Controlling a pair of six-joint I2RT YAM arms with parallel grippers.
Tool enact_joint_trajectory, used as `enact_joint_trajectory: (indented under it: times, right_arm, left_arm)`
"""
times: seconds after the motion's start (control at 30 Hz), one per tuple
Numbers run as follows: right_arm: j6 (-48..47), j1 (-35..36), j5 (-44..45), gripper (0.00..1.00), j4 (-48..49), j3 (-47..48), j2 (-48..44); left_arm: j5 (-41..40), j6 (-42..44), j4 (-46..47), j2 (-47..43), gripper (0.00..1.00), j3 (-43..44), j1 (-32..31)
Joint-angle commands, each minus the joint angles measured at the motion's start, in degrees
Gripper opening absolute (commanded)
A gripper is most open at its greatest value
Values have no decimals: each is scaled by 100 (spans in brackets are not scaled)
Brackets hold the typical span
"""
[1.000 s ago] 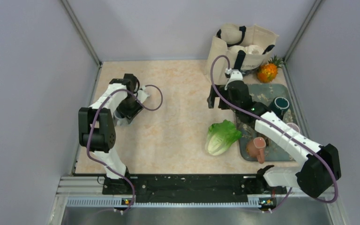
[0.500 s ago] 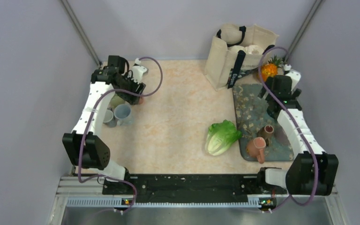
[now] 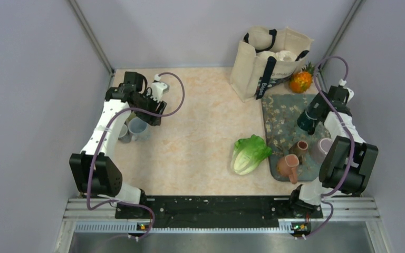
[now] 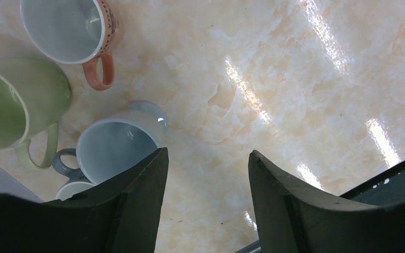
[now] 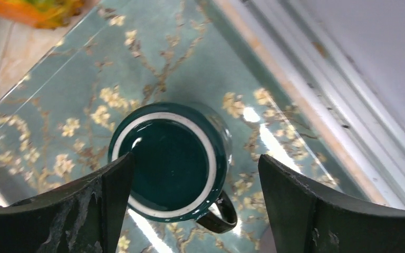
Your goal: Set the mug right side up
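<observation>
A dark teal mug [image 5: 171,158] stands on the floral tray [image 5: 58,105], a white ring around a glossy teal disc facing up and its handle toward the near right; it looks bottom-up. My right gripper [image 5: 195,158] is open just above it, one finger on each side, not touching. In the top view the mug [image 3: 307,120] is partly hidden under the right gripper [image 3: 312,113]. My left gripper [image 4: 206,153] is open and empty over bare table beside a light-blue mug [image 4: 118,150].
A white mug with an orange handle [image 4: 68,31], a green mug [image 4: 16,100] and a small grey mug [image 4: 71,187] stand upright at the left. The tray also holds a brown cup [image 3: 299,147], a pink mug [image 3: 288,166] and a mauve mug [image 3: 322,148]. Lettuce [image 3: 249,153], a tote bag [image 3: 271,58] and a pineapple [image 3: 301,80] are nearby.
My right arm swung from the table's middle to the far right and now hovers open over the teal mug. My left arm moved off the left mugs, back and slightly right.
</observation>
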Motion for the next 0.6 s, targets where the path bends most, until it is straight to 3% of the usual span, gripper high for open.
enact_joint_trajectory:
  times: [0.0, 0.27, 0.47, 0.57]
  right_arm:
    - [125, 25, -1107, 83, 220, 90, 66]
    - [156, 806, -850, 84, 104, 228, -112]
    - [-890, 804, -695, 88, -422, 177, -915]
    - [-1290, 806, -1233, 89, -315, -141, -1224]
  left_arm:
    - [44, 131, 251, -230, 63, -13, -2]
    - [62, 160, 236, -234, 63, 25, -4]
    - [94, 191, 259, -243, 63, -37, -4]
    - [153, 199, 239, -218, 63, 74, -4]
